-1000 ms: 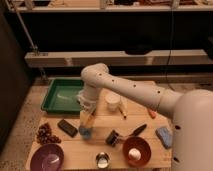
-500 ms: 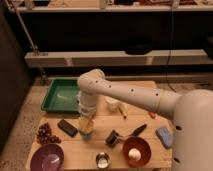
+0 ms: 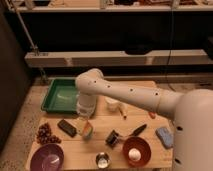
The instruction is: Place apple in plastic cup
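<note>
Orange-yellow fingers of the gripper (image 3: 85,120), part open

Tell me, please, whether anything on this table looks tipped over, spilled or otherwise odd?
Nothing stands out as tipped over or odd. Nothing looks spilled; the green tray and purple bowl sit flat.

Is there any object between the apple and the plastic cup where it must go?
Nothing visible stands between them. The end effector hangs low over the wooden table with its fingers part open and empty. The black block lies apart to the side.
</note>
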You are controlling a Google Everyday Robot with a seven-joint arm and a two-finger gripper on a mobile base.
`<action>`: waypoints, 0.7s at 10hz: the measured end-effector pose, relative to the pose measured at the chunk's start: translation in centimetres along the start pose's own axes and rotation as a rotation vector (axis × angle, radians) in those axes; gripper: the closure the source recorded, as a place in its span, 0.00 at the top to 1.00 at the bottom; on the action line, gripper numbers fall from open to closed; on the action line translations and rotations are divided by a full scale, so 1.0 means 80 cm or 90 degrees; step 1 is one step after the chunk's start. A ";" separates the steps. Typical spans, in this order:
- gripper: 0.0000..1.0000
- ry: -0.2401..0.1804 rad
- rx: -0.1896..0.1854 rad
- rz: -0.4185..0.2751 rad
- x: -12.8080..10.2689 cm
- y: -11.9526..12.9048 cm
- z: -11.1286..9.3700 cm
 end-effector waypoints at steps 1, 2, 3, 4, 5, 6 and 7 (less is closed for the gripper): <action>0.62 0.000 0.000 0.000 0.000 0.001 0.000; 0.62 -0.001 -0.001 0.001 0.000 0.001 0.000; 0.62 -0.003 -0.005 0.003 0.000 0.002 -0.001; 0.62 -0.004 -0.018 0.013 -0.003 0.004 -0.005; 0.62 -0.001 -0.033 0.024 -0.005 0.007 -0.010; 0.62 0.005 -0.046 0.035 -0.008 0.011 -0.015; 0.62 0.012 -0.055 0.046 -0.012 0.014 -0.021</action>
